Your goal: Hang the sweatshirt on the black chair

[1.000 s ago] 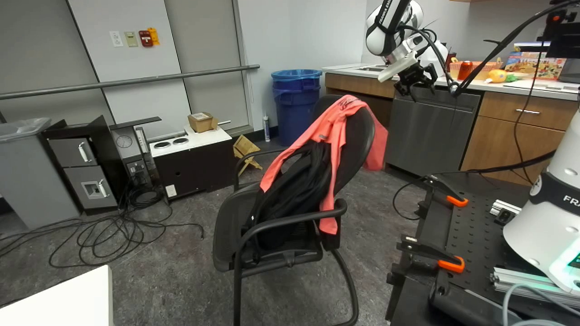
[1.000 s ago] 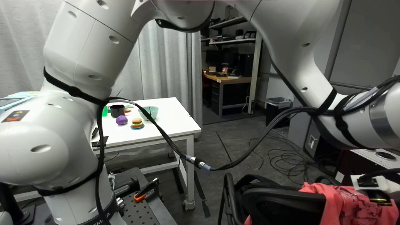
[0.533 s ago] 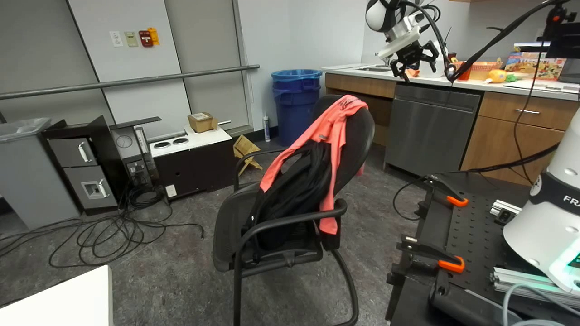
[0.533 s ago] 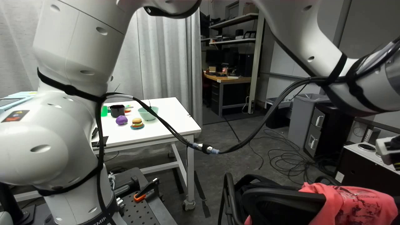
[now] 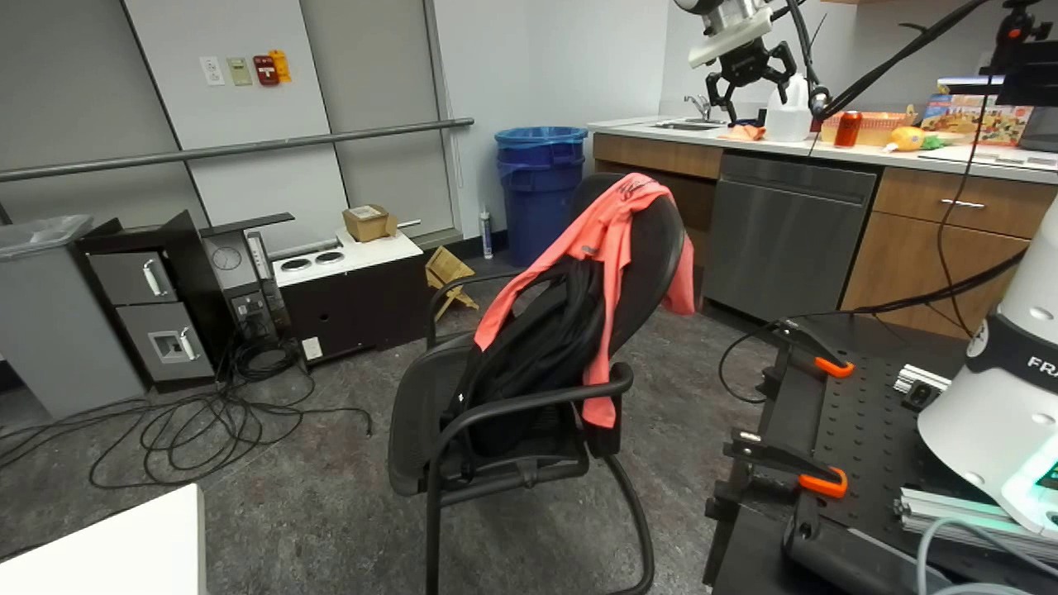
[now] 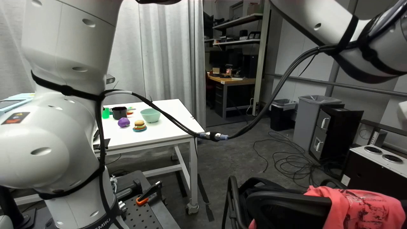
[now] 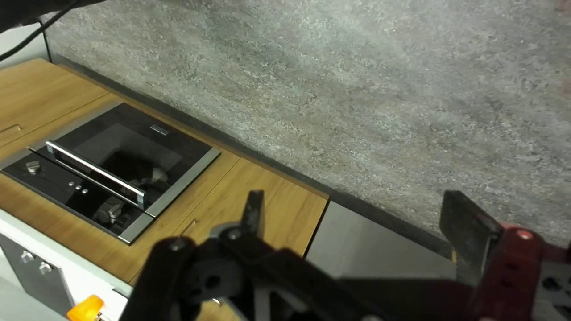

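Observation:
The coral sweatshirt is draped over the top of the black chair's backrest. One part hangs down the front toward the seat and armrest, and another part hangs behind. In an exterior view the sweatshirt lies over the right end of the chair's backrest, its printed side showing. My gripper is high up, beyond and above the chair, apart from the sweatshirt. In the wrist view the gripper has its fingers wide apart with nothing between them. Neither sweatshirt nor chair shows in the wrist view.
A black bag or cloth lies against the front of the chair's backrest. Behind the gripper is a counter with a white jug and a red can. A blue bin stands behind the chair. The wrist view shows an oven.
My gripper has risen away from the sweatshirt, staying open. The sweatshirt's part behind the backrest has swung in and partly back out. The rest of it stays on the chair.

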